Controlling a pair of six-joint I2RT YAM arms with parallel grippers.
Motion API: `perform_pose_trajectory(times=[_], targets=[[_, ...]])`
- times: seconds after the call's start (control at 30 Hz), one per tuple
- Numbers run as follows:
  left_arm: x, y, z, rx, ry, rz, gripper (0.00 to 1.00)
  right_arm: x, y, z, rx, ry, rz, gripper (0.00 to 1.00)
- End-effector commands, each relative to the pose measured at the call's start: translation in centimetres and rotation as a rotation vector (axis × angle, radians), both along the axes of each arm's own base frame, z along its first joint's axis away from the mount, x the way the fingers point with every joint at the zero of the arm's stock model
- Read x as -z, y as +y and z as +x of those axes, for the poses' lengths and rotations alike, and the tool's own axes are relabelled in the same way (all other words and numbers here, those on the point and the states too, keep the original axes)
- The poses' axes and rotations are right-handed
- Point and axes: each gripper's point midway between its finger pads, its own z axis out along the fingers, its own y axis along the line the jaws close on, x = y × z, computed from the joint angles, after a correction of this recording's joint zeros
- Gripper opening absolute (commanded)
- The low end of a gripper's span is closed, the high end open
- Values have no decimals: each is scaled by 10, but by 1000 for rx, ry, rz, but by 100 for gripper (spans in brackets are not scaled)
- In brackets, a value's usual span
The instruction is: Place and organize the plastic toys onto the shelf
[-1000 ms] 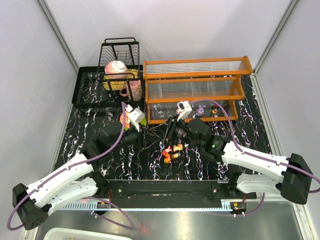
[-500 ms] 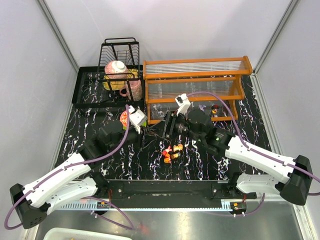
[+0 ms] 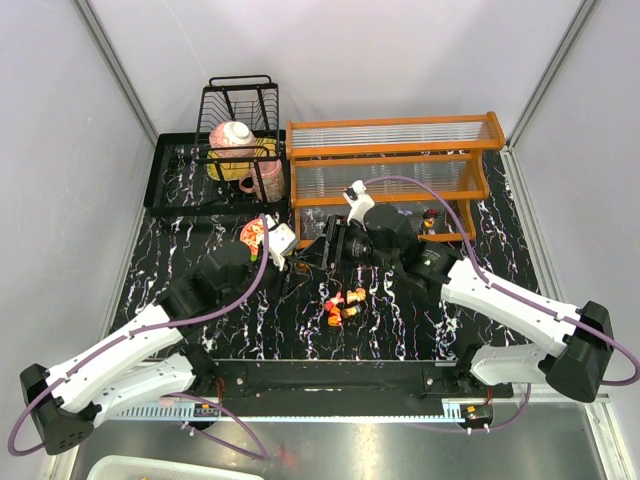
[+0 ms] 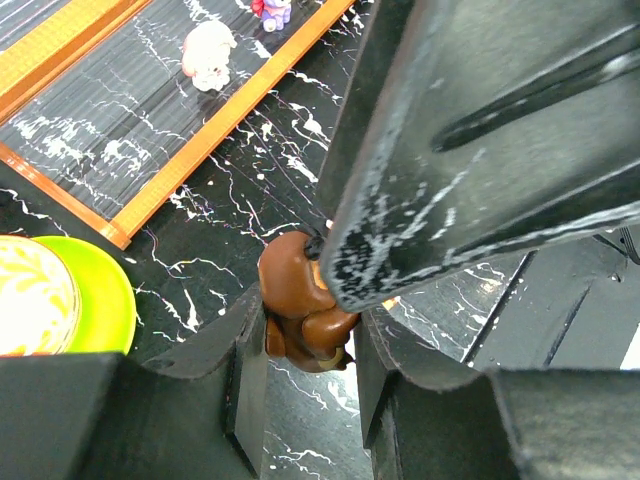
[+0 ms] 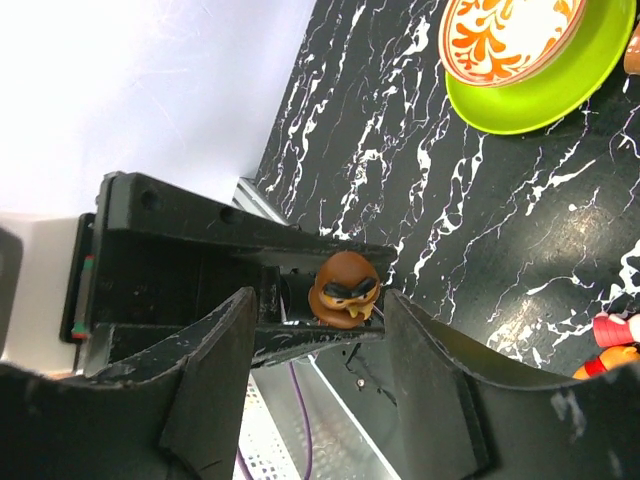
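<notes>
Over the surface, seen from above, the left end effector (image 3: 293,264) and right end effector (image 3: 318,252) sit tip to tip before the shelf (image 3: 390,150). Left wrist view: the left end effector pinches a brown toy (image 4: 300,312). Right wrist view: the right end effector stands wide around it.

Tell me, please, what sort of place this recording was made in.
Probably a robotics lab test cell, dressed as a household counter: plain white enclosure walls, a black marbled table, and props such as the orange shelf and a wire dish rack.
</notes>
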Motion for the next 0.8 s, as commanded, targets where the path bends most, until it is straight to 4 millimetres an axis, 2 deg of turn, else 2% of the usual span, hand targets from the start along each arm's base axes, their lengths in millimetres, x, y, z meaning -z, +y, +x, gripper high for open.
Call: perform_pose_trajectory(times=[0.0,0.1,0.23,0.37,0.77], targets=[[-33,-6,3,11,-71,-56,0,-11,5,1,-28,14,3,59],[-36,-7,0,20,-67,-72,0,-6,6,3,-23,24,-8,58],[-40,-9,-6,39,-56,-99,0,-2,8,3,-33,34,-14,50],[-41,-8,-8,41,-54,-119,0,-2,10,2,-44,37,-14,45],[-45,-10,-12,52,-45,-157,0,0,13,2,-56,39,-5,41]])
